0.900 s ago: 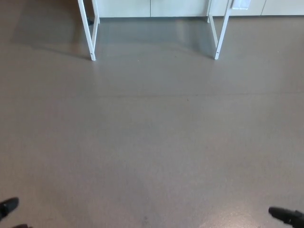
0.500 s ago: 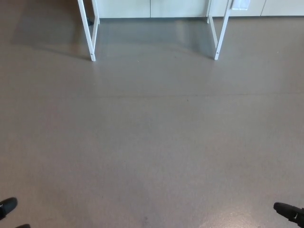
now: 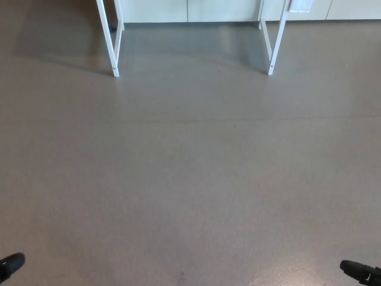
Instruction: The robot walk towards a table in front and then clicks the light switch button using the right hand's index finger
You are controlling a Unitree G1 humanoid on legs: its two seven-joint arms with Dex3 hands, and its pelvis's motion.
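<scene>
Well ahead, white table legs (image 3: 113, 42) stand on grey floor (image 3: 190, 167); the left hand (image 3: 11, 264) and right hand (image 3: 360, 271) hang low for walking, their grasp unreadable.

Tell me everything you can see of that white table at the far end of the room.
Only the table's lower frame shows: two pairs of thin white legs, seemingly painted metal, one pair at upper left, the other at upper right. They stand on the grey floor, each pair slanting slightly toward the feet. The top is cut off by the picture's edge. Pale cabinet fronts lie behind. A small white panel hangs against the right-hand legs.
</scene>
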